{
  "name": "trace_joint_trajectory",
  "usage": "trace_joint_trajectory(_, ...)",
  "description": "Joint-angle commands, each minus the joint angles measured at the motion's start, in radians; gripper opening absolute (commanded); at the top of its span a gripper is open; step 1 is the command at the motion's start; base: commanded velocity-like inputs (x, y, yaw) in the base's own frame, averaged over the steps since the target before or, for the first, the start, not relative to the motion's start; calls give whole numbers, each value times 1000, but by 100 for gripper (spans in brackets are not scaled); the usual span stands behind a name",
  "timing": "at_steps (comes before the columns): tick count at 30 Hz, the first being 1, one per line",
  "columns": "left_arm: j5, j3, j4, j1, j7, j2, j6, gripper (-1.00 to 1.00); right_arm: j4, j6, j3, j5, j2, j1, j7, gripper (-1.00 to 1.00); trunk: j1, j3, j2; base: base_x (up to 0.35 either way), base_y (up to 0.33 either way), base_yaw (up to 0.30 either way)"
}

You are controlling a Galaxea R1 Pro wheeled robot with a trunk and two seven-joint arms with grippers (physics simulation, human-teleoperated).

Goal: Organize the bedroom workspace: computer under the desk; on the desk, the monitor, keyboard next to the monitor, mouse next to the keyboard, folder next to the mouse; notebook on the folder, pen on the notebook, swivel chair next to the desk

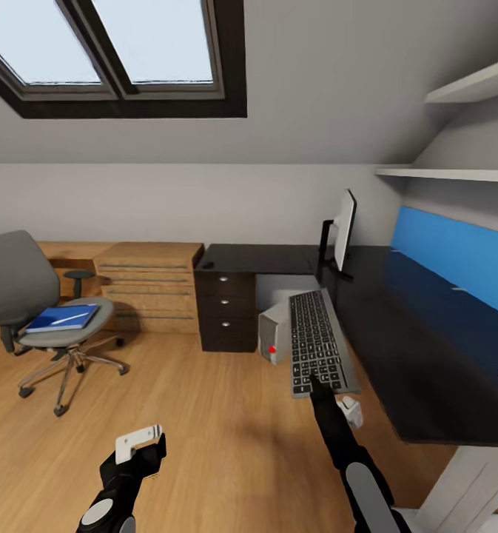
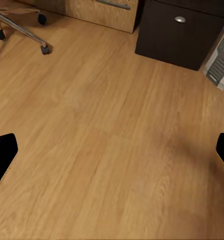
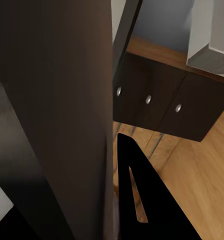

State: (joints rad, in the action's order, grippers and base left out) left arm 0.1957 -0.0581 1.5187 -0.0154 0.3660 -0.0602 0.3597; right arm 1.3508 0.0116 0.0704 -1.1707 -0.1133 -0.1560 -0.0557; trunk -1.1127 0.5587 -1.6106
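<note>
One keyboard: silver-grey, dark keys | right gripper clamped on it | left gripper apart

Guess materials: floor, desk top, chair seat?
Floor: looks like warm wood planks or laminate, with grain and board seams visible, satin sheen. Desk top: black, smooth, semi-gloss, faintly reflecting the blue back panel; probably laminate or lacquer, cannot tell which. Swivel chair seat: matte grey, looks upholstered; metal-looking shiny base.

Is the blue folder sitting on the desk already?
No, the folder lies on the seat of the swivel chair, away from the desk.
</note>
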Motion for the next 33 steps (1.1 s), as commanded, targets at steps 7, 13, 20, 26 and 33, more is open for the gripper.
trace_joint_trajectory(7, 10, -2, 0, 0, 8, 0, 0, 100, 1, 2, 13, -9, 0, 0, -7, -100, 7, -5, 14, 258, 136, -17)
trace_joint_trajectory(13, 10, -2, 0, 0, 7, 0, 1, 100, 1, 0, 18, -9, 2, 0, -6, -100, 19, -15, 35, 262, 5, -1)
trace_joint_trajectory(20, 10, -2, 0, 0, 5, 0, 1, 100, 1, -4, 20, -9, 4, 0, -2, -100, 19, -15, 35, 316, 1, 0)
trace_joint_trajectory(26, 10, -2, 0, 0, 4, 1, 1, 100, 1, -7, 21, -12, 4, 0, -1, -100, 19, -15, 35, 334, 26, 0)
trace_joint_trajectory(33, 10, -2, 0, 0, 3, 2, 2, 100, 1, -13, 20, -12, 4, 0, -1, -100, 19, -15, 35, 336, 112, 0)
